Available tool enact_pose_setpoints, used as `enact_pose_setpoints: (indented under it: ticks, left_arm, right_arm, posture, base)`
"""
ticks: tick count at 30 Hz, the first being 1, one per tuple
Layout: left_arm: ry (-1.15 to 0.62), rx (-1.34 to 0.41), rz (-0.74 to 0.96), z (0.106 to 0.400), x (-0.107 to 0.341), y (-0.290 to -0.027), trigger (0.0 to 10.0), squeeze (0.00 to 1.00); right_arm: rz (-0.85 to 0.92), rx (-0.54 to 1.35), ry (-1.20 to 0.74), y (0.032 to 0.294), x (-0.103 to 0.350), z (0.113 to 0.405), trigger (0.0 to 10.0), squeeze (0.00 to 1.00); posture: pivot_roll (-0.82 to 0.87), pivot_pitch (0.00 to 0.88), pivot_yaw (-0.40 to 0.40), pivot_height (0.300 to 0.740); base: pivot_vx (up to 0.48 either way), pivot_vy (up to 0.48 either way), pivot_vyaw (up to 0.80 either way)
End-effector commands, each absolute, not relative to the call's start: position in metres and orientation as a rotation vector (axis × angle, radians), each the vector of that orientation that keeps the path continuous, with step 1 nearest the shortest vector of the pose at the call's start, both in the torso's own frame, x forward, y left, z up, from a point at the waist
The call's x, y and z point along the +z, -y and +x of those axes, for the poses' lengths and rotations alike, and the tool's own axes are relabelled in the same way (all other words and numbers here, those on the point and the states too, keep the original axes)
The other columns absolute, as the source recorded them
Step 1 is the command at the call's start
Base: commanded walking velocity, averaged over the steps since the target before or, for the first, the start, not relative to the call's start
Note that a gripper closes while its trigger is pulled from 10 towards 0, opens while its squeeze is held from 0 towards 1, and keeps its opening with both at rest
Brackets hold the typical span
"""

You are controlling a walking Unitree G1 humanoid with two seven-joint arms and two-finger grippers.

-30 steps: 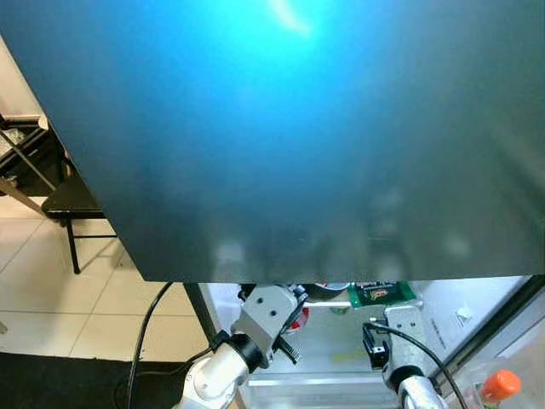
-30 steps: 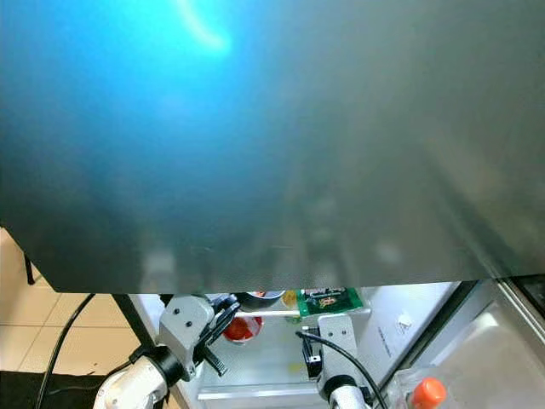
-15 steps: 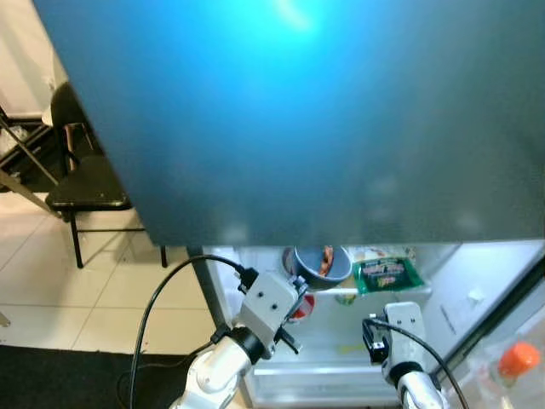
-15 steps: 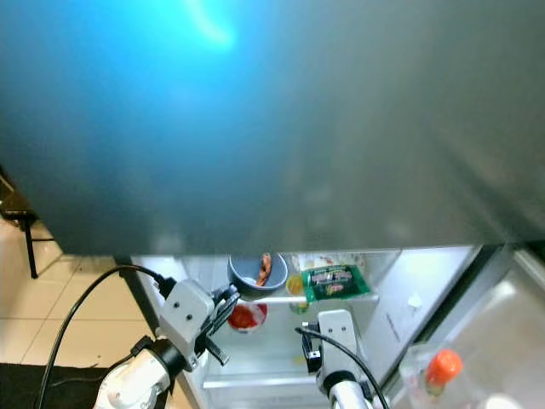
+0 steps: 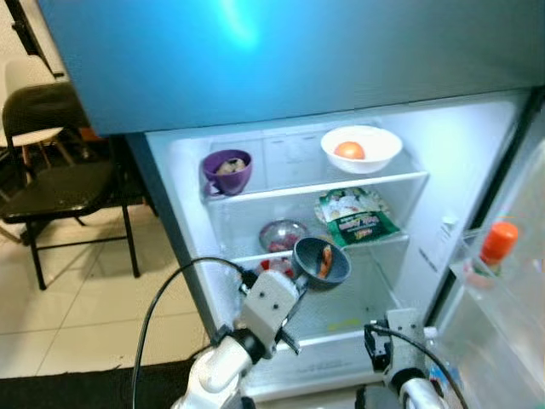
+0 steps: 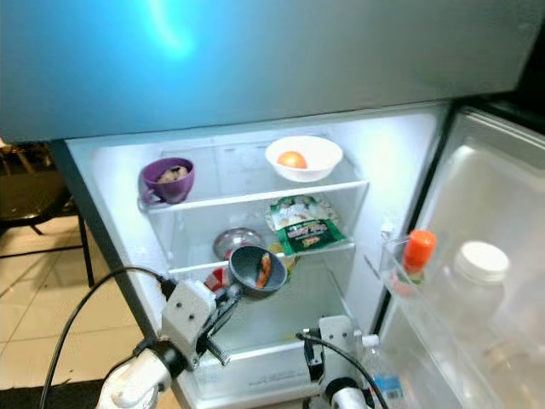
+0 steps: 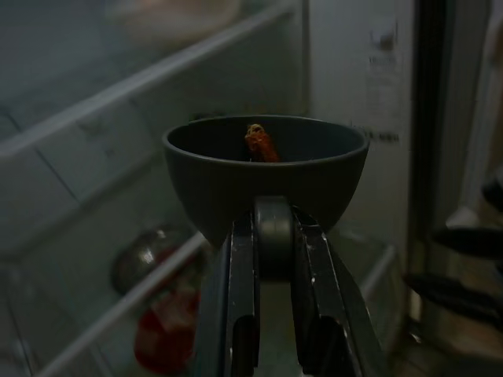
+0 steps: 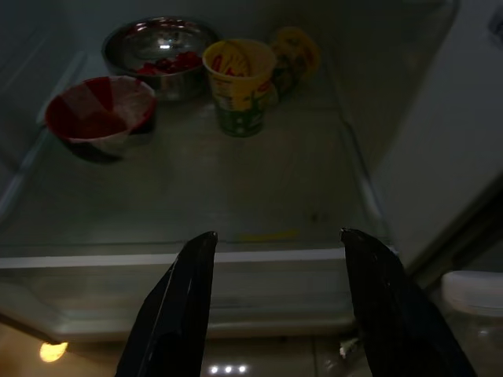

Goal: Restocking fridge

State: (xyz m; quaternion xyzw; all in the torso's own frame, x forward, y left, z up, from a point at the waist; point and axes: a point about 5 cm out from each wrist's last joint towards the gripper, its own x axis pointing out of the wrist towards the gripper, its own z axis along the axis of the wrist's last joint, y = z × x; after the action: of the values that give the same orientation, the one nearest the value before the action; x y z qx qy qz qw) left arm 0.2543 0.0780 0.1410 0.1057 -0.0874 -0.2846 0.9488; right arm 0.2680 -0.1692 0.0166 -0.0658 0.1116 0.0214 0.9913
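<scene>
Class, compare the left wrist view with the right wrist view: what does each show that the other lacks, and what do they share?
Left wrist view's own: the left hand shut on the handle of a dark grey round bowl holding an orange-red piece of food. Right wrist view's own: a yellow printed paper cup on the glass fridge shelf. Shared: the open right hand, the shiny steel bowl and the red-and-white bowl.

Glossy fridge door [image 5: 298, 51], shiny metal bowl [image 6: 237, 241], matt grey bowl [image 7: 266, 174], clear glass shelves [image 5: 324, 183]
</scene>
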Motion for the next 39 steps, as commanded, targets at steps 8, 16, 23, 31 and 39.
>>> enact_pose_setpoints:
  ticks: [8, 16, 23, 31, 39]
  left_arm:
    - [0.246, -0.422, 0.199, 0.276, 0.163, -0.098, 10.0, 0.0]
    - [0.293, -0.389, 0.123, 0.287, 0.186, -0.102, 10.0, 0.0]
    - [0.319, -0.501, 0.091, 0.28, 0.201, -0.092, 10.0, 0.0]
    - [0.37, -0.515, 0.062, 0.273, 0.216, -0.086, 10.0, 0.0]
    - [0.434, -0.465, 0.032, 0.277, 0.242, -0.091, 10.0, 0.0]
  right_arm:
    - [-0.154, 0.144, -0.029, 0.159, 0.063, 0.293, 10.0, 0.0]
    - [-0.168, 0.184, 0.084, 0.151, 0.095, 0.304, 10.0, 0.0]
    - [-0.175, 0.196, 0.135, 0.151, 0.111, 0.307, 10.0, 0.0]
    - [-0.075, 0.189, 0.197, 0.164, 0.134, 0.31, 10.0, 0.0]
    - [-0.07, 0.272, 0.286, 0.155, 0.167, 0.31, 10.0, 0.0]
  posture:
    - [-0.08, 0.083, 0.051, 0.581]
    - [-0.08, 0.091, 0.056, 0.581]
    - [-0.08, 0.094, 0.065, 0.581]
    - [-0.07, 0.091, 0.069, 0.581]
    - [-0.07, 0.089, 0.077, 0.581]
  base:
    - [0.0, 0.0, 0.0]
    - [0.0, 0.0, 0.0]
    - [0.0, 0.0, 0.0]
    - [0.0, 0.0, 0.0]
    - [0.0, 0.0, 0.0]
